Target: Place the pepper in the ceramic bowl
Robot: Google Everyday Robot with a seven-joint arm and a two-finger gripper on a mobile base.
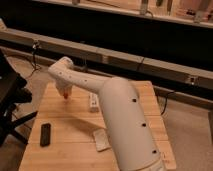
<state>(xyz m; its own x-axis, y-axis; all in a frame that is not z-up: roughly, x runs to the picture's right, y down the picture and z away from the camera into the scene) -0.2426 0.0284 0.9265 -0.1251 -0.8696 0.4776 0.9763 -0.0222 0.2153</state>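
**Operator:** Status on the placing step?

**Notes:** Not done, as far as your view shows. The gripper (64, 92) hangs low over the far-left part of the wooden table (65, 125), at the end of the white arm (120, 115), which reaches in from the lower right. The pepper (66, 96) shows as a small red-orange spot right at the gripper's lower tip, close to the table top.

**Operator:** Is it held?

**Notes:** Cannot tell. The spot touches the gripper's outline, but you cannot read from this view whether the gripper is closed on it, open around it, or only hovering over it. Also unclear is whether the pepper is resting on the wood or lifted just off it.

**Operator:** And the ceramic bowl?

**Notes:** Not in view. The arm covers much of the right half of the table, so the bowl may be hidden behind it. That is a guess. Visible items are:
- a black flat object (45, 134) near the front left
- a small white box (93, 100) beside the arm
- a pale flat object (101, 140) at the arm's lower edge

**Operator:** What is left?

**Notes:** My judgement is nearly everything:
- confirm the grasp
- lift
- find the bowl
- carry the pepper over its rim
- release

**Operator:** The pepper itself?

**Notes:** It is tiny next to the gripper, vivid red-orange and roundish. No stem or surface detail can be made out.
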